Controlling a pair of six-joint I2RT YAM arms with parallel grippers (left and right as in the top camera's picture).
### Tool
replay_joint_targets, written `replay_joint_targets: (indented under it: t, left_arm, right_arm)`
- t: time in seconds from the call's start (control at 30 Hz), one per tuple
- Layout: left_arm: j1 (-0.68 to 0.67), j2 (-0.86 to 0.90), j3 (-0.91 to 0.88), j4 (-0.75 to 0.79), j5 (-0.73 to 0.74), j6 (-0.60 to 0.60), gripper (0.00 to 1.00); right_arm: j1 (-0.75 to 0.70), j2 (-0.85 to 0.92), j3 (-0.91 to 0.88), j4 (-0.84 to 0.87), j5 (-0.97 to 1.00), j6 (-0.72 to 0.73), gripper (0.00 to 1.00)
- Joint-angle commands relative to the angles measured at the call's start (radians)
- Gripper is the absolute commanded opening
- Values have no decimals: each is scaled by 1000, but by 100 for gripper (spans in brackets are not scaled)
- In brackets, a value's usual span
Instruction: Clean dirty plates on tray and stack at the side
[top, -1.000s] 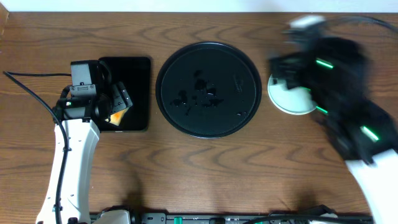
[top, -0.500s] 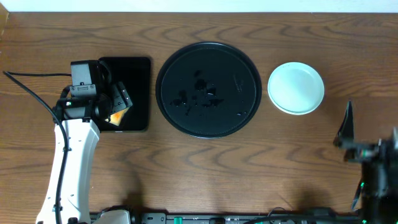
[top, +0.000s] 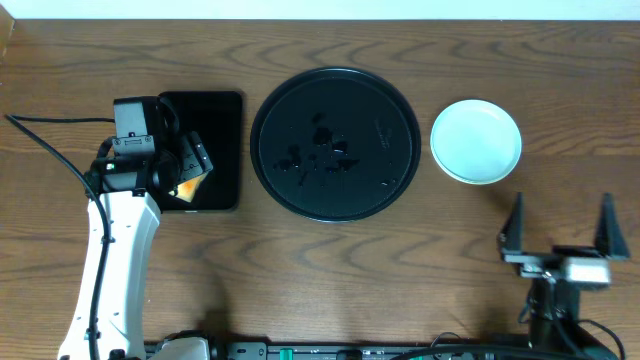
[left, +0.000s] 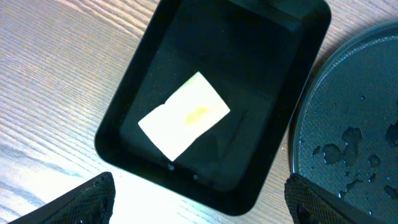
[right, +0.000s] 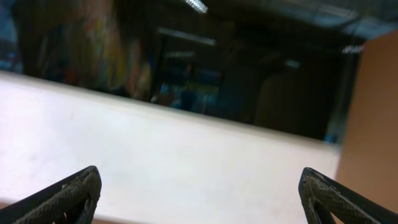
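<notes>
The large round black tray (top: 330, 143) lies mid-table, holding only water drops; its wet edge also shows in the left wrist view (left: 357, 124). A pale mint-aqua plate (top: 476, 141) sits on the table right of the tray. I cannot tell whether other plates lie under it. No pale yellow plate shows. My left gripper (top: 190, 160) is open and empty above the rectangular tray; its fingertips (left: 200, 202) are spread wide. My right gripper (top: 558, 232) is open and empty at the front right, well short of the plate. Its fingertips (right: 202, 196) face a white wall.
A smaller rectangular black tray (top: 222, 120) lies left of the round tray and also shows in the left wrist view (left: 261, 93). A cream sponge (left: 184, 115) with a yellow smudge lies in it. A black cable (top: 50, 125) crosses the far left of the table.
My right arm has pulled back from over the plate to the table's front right edge, leaving the plate uncovered. The left arm has not moved.
</notes>
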Motion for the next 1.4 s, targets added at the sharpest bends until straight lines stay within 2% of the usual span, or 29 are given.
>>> replay_joint_targets:
  t: [0.0, 0.3, 0.5, 0.63, 1.37]
  left_arm:
    - [4, 11, 3, 3, -6, 5, 87]
    - [4, 11, 3, 3, -5, 5, 87]
    - [4, 11, 3, 3, -5, 5, 87]
    - [4, 11, 3, 3, -6, 5, 87]
    - [4, 11, 3, 3, -6, 5, 87]
  right_arm:
    - [-7, -9, -68, 5, -34, 62, 99]
    - [-7, -10, -215, 5, -49, 141, 99]
    - [-7, -10, -217, -140, -103, 142, 99]
    - [-7, -10, -217, -309, -130, 141, 99]
    - [-7, -9, -216, -308, -127, 141, 99]
